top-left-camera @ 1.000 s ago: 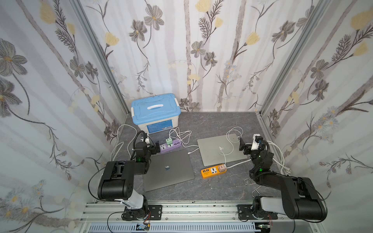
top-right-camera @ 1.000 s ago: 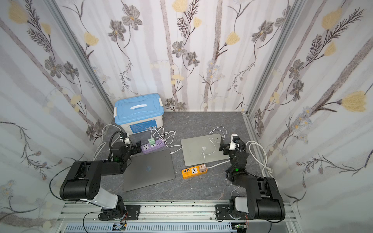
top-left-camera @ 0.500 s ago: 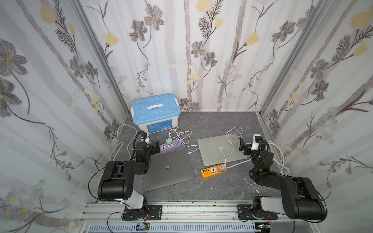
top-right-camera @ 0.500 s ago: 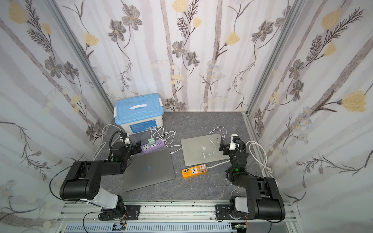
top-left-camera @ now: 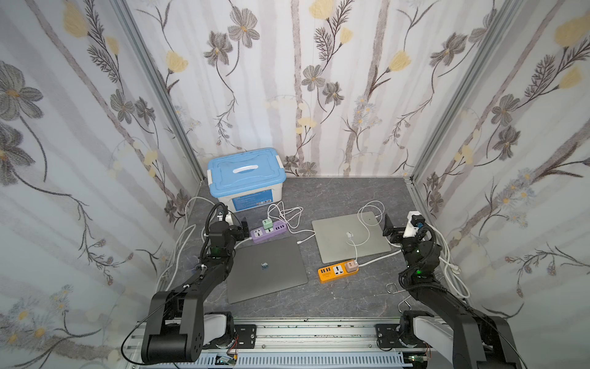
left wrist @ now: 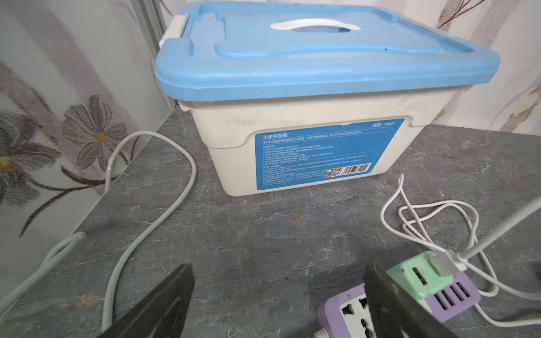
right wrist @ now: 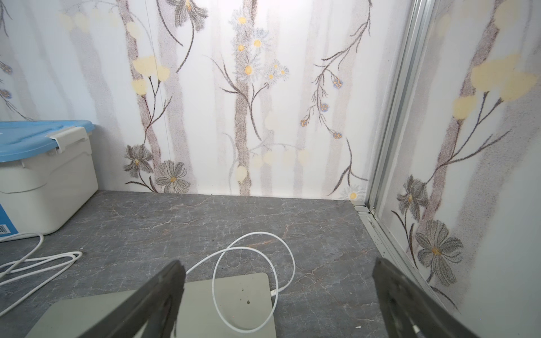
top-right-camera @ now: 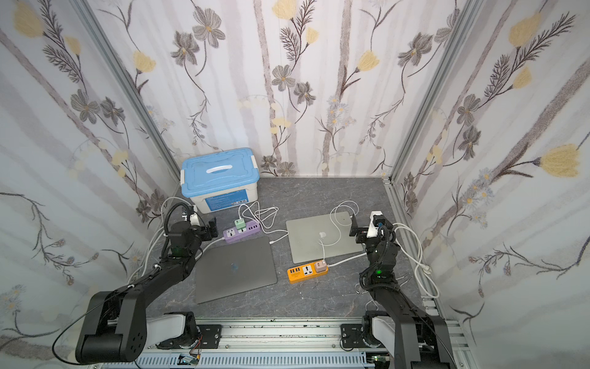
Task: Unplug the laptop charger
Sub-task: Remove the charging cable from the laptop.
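While hovering well above the table near the left end of the purple power strip (top-left-camera: 259, 235), grips nothing: left gripper (left wrist: 278, 267), jaws spread wide, one finger (left wrist: 389, 301) overlapping the strip in the wrist view, but not touching it; behind, in the far left corner, white storage box (top-left-camera: 277, 196), smooth plastic, blue lid (top-left-camera: 245, 171) shut under white side clips, white handle lying flat, blue printed label on the front, contents hidden; atop the purple strip, green charger (top-left-camera: 267, 222), small rounded mint cube, plugged in and upright, white cable (left wrist: 497, 232) seated in its port, coiling loosely over the grey, marble-veined table (top-left-camera: 335, 198) and reaching the far right corner of a closed dark grey laptop (top-left-camera: 266, 270), matte and flat; further right, closed silver laptop (top-left-camera: 332, 250), a second thin white cable (right wrist: 257, 233) looped across it down to a pink charger (top-left-camera: 351, 265) plugged into the right end of an orange power strip (top-left-camera: 333, 272); far right, right gripper (right wrist: 278, 262), jaws wide apart, empty, hanging at the silver laptop's right edge.
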You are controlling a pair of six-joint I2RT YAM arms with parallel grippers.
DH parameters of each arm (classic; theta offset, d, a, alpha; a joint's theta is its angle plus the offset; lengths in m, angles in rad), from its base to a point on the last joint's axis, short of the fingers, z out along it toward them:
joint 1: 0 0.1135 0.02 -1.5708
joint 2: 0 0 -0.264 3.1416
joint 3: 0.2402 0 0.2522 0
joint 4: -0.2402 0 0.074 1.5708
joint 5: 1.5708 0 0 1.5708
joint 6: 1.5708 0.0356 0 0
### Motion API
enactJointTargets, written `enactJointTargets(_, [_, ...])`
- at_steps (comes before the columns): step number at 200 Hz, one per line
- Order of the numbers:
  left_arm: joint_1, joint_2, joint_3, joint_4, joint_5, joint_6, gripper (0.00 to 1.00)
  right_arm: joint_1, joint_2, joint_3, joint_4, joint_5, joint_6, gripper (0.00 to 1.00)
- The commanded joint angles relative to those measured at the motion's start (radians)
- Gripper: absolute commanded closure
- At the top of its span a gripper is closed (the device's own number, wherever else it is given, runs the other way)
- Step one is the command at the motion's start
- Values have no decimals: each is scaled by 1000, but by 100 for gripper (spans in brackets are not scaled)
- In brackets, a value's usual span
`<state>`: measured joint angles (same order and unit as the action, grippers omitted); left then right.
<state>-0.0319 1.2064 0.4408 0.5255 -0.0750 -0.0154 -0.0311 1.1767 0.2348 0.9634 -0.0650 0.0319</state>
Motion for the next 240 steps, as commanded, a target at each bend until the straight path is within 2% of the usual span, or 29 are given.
enactJointTargets(1, [-22,-58,13,-69,-92,-17,7,-2,-45,67,-191,58,57,0])
enactJointTargets(36, [-114,-123,181,-316,-25,-114,12,-13,-1,309,-613,41,146,0])
enactJointTargets(59, [-256,-76,353,-488,53,-141,18,-32,80,454,-814,-3,194,0])
enactJointTargets(92, [-527,128,614,-673,82,-132,25,-95,181,601,-900,-91,256,0])
enactJointTargets(126, [-695,389,851,-807,104,-112,34,-218,325,694,-901,-390,478,0])
enactJointTargets(153, [-746,578,993,-890,118,-104,41,-258,399,675,-837,-553,617,3])
enactJointTargets(177, [-755,703,1089,-936,147,-116,46,-285,411,594,-692,-651,732,13])
enactJointTargets(193, [-755,754,1118,-936,164,-128,48,-285,466,587,-657,-680,760,21])
enactJointTargets(240, [-743,861,1179,-916,275,-174,53,-288,585,566,-476,-729,897,31])
